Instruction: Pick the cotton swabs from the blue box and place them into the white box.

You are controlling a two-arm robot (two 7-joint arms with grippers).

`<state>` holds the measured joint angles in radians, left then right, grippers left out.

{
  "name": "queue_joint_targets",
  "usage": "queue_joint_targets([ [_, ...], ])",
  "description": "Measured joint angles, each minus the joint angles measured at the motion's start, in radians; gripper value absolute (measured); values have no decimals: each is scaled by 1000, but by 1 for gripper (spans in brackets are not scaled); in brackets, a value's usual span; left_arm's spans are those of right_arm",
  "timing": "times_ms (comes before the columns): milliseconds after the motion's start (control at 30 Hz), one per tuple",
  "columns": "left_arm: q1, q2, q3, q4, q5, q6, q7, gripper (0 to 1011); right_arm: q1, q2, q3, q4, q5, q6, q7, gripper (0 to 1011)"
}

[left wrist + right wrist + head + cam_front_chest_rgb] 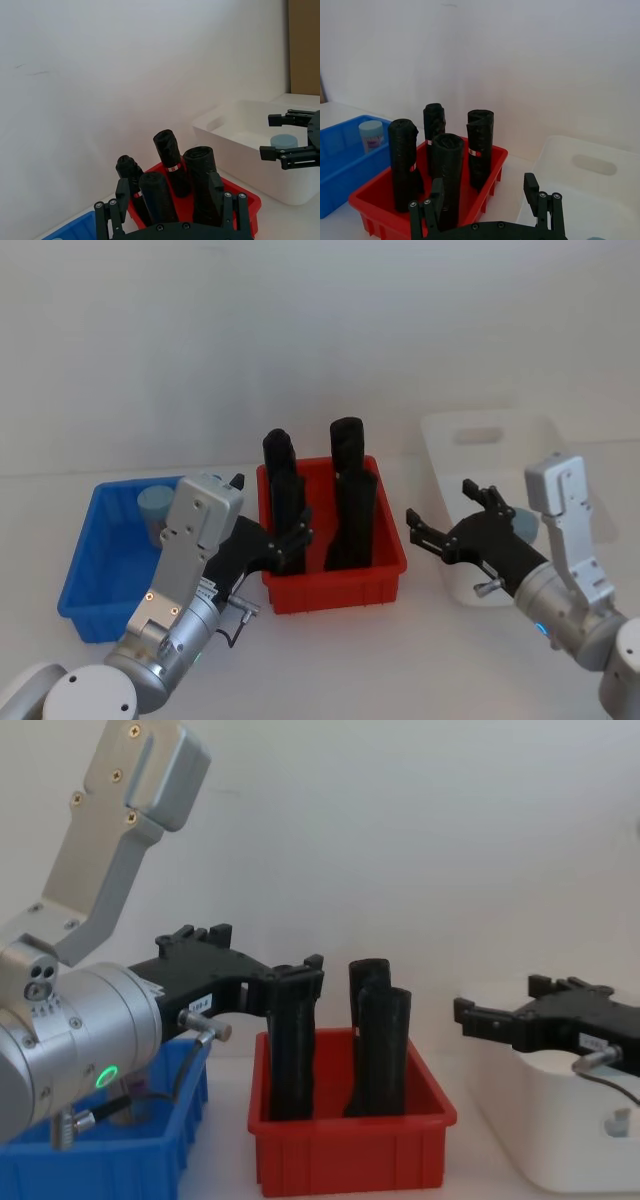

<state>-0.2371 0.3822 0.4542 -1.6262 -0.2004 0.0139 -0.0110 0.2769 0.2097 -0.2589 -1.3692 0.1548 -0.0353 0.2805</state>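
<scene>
One cotton swab tub [155,508] with a pale blue lid stands in the far corner of the blue box [95,585]; the right wrist view shows the tub [372,135] and its pink label. Another pale-lidded tub [527,523] rests inside the white box [490,435], also seen from the left wrist [284,141]. My left gripper [296,536] is open and holds nothing, hovering at the red bin's left side, right of the blue box. My right gripper [438,502] is open and holds nothing, over the white box's left wall, near the tub inside.
A red bin [335,590] with several tall black rolls [350,500] stands between the blue and white boxes. A plain wall runs close behind the table. Bare tabletop lies in front of the bins.
</scene>
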Motion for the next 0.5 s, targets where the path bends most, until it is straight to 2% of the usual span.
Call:
queue_joint_targets([
  [500,0,0,0,0,0,0,0,1004,152,-77,-32,230,-30,-38,90,1001],
])
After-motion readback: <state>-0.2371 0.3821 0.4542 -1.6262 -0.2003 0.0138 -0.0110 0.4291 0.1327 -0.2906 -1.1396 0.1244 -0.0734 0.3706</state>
